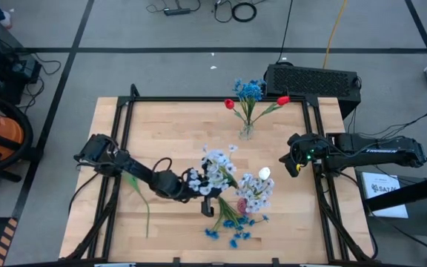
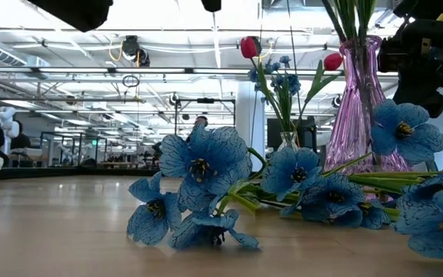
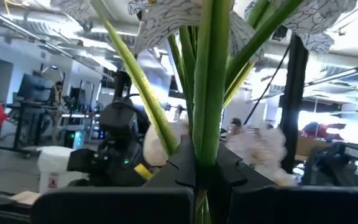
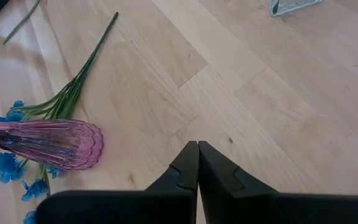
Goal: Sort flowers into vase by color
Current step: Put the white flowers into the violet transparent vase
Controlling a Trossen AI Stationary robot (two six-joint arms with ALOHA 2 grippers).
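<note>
My left gripper (image 1: 201, 185) (image 3: 197, 163) is over the table's middle, shut on a pale lavender-white flower cluster (image 1: 217, 169). Beside it stands a pink vase (image 2: 356, 100) (image 1: 241, 205) holding white flowers (image 1: 256, 189). Blue flowers (image 1: 228, 231) (image 2: 206, 173) lie on the table by the near edge. A clear vase (image 1: 247, 130) near the far edge holds blue flowers (image 1: 249, 90) and red tulips (image 1: 230, 104). My right gripper (image 1: 286, 165) (image 4: 197, 163) hovers shut and empty over the table's right side. My left gripper pinches the bundled green stems (image 3: 205, 140) of the lavender-white cluster between its two fingers. The fingers come in level, pointing toward the table's right, and lie across the stems. The stems stand upright with the blooms (image 3: 166, 18) above the fingers. The stems' lower ends are hidden.
A loose green stem (image 1: 143, 204) lies on the table's left part. A black box (image 1: 313, 78) sits beyond the far right corner. Bare wood (image 1: 176, 126) lies between the far vase and the left arm.
</note>
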